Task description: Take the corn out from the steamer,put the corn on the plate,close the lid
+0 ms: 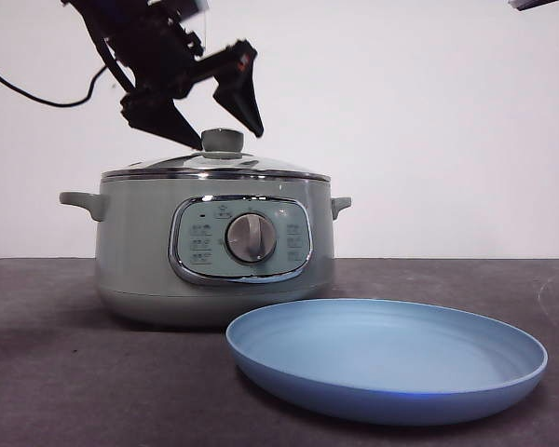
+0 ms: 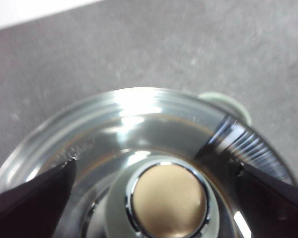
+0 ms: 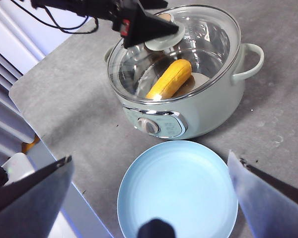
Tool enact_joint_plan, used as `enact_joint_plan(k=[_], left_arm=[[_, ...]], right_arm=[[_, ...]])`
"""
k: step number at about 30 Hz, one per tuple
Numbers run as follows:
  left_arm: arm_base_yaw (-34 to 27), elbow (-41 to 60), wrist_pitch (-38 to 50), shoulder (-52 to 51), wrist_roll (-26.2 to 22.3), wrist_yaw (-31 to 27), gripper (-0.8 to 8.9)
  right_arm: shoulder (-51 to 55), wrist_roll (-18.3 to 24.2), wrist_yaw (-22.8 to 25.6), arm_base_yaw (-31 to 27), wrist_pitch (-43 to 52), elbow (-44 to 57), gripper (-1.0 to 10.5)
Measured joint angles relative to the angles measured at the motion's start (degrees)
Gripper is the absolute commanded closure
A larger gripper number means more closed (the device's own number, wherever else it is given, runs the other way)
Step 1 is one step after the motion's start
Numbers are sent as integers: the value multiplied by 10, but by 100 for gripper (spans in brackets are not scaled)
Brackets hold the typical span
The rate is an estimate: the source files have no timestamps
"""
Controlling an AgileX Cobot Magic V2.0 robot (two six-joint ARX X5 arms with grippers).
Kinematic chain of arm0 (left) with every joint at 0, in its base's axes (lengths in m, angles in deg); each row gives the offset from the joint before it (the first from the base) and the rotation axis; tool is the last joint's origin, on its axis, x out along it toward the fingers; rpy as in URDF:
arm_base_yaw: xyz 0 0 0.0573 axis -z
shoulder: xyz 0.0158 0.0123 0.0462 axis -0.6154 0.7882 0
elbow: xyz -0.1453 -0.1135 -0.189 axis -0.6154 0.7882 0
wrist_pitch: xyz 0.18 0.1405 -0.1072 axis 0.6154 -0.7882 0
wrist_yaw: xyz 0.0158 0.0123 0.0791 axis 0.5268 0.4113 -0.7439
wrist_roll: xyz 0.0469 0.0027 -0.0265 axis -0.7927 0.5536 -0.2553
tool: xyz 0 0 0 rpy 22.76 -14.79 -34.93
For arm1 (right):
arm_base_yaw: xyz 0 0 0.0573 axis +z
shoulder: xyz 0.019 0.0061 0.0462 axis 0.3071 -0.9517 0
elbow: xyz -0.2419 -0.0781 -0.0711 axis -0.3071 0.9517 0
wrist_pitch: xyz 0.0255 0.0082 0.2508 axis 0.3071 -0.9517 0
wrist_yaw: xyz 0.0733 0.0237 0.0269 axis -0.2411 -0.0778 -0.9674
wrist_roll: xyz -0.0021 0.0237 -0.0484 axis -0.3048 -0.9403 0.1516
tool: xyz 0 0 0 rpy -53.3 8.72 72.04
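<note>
The pale-green steamer [image 1: 149, 270] stands on the table with its glass lid [image 1: 214, 166] on. My left gripper [image 1: 228, 138] is open, one jaw on each side of the lid's round knob [image 1: 222, 141], not closed on it. The left wrist view shows the knob [image 2: 168, 198] between the open jaws, with the gripper [image 2: 156, 163] just above the lid [image 2: 139, 114]. The yellow corn [image 3: 170, 79] lies inside the steamer [image 3: 213, 109], seen through the glass. The light-blue plate [image 3: 176, 188] is empty in front of the pot. My right gripper [image 3: 150, 157] is open and empty, high above the plate.
The plate [image 1: 391, 405] sits at the front right of the pot, close to its base. The table's front edge [image 3: 64, 168] runs near the plate. A black cable [image 1: 37, 93] hangs behind the left arm. The right arm shows only as a tip [image 1: 531, 4].
</note>
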Motion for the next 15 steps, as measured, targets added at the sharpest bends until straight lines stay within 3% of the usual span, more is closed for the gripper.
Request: enact_joint_plan(k=[6, 10, 12, 15], left_arm=[[10, 0, -10, 4, 0, -27, 288], [12, 0, -30, 4, -3, -41, 442], [12, -1, -33, 4, -4, -40, 453], [15, -3, -36, 3, -4, -39, 553]], right_arm=[[0, 0, 0, 0, 0, 0, 317], [0, 0, 0, 0, 0, 0, 317], [0, 0, 0, 0, 0, 0, 317], [0, 0, 0, 0, 0, 0, 317]])
